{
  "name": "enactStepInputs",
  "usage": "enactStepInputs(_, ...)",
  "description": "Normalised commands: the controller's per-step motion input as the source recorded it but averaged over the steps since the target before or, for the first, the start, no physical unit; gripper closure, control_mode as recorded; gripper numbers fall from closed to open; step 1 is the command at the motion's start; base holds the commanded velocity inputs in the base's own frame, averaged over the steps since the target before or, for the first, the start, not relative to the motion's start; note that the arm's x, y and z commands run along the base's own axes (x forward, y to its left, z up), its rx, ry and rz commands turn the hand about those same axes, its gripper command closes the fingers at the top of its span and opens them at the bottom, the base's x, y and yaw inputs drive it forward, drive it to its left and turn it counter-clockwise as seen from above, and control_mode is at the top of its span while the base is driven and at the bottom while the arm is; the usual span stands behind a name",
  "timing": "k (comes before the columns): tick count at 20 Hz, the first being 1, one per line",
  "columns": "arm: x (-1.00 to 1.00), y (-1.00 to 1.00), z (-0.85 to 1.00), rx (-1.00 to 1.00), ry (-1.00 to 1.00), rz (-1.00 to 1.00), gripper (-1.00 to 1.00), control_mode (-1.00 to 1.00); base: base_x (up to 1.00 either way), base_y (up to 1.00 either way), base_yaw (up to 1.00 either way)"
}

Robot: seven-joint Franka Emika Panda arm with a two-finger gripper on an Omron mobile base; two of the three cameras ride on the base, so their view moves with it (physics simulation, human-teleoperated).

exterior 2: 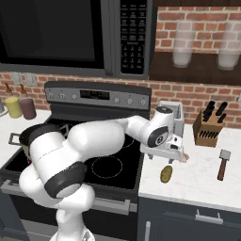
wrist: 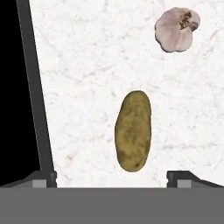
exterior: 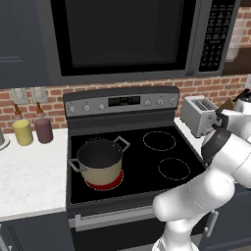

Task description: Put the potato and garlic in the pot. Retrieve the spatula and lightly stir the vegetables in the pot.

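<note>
Hand view, looking straight down on white marbled counter [wrist: 87,65]: one potato [wrist: 133,131], lying lengthwise at centre, between and just above two dark fingertips [wrist: 43,177] set wide apart at the bottom edge, touching neither. One garlic [wrist: 176,29] at about 1 o'clock from the potato, near but apart from it, on the same counter. One dark stove edge [wrist: 33,87] running down the 9 o'clock side. Right base view: gripper [exterior 2: 172,159] hanging over the counter to the right of the stove, jaws spread wide, holding nothing; potato [exterior 2: 166,173] on the counter just below it; a sliver of garlic [exterior 2: 184,157] peeking out at the hand's 3 o'clock side. One spatula [exterior 2: 222,164] lying flat well off at 3 o'clock from the potato, one knife block [exterior 2: 209,126] behind it toward 12 o'clock, one toaster [exterior 2: 175,117] partly hidden behind the wrist. Left base view: one pot [exterior: 100,161], tan outside, dark inside, two grey loop handles, seated upright on a glowing red burner [exterior: 105,184] at the stove's front left; nothing visible inside. Two more burner rings [exterior: 159,140] marked out at 3 o'clock from the pot. Two canisters on the counter at 10 o'clock from the pot, one yellow [exterior: 22,132] and one maroon [exterior: 43,130], side by side. One microwave [exterior: 122,37] above the stove.
</note>
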Motion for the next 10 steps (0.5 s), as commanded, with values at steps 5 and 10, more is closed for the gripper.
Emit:
enactStepInputs(5, 0.03, -0.31, -0.45, 0.0, 0.0, 0.0, -1.0, -1.0, 0.0, 0.0, 0.0)
enactStepInputs(10, 0.0, -0.25, -0.4, 0.0, 0.0, 0.0, -1.0, -1.0, 0.0, 0.0, 0.0)
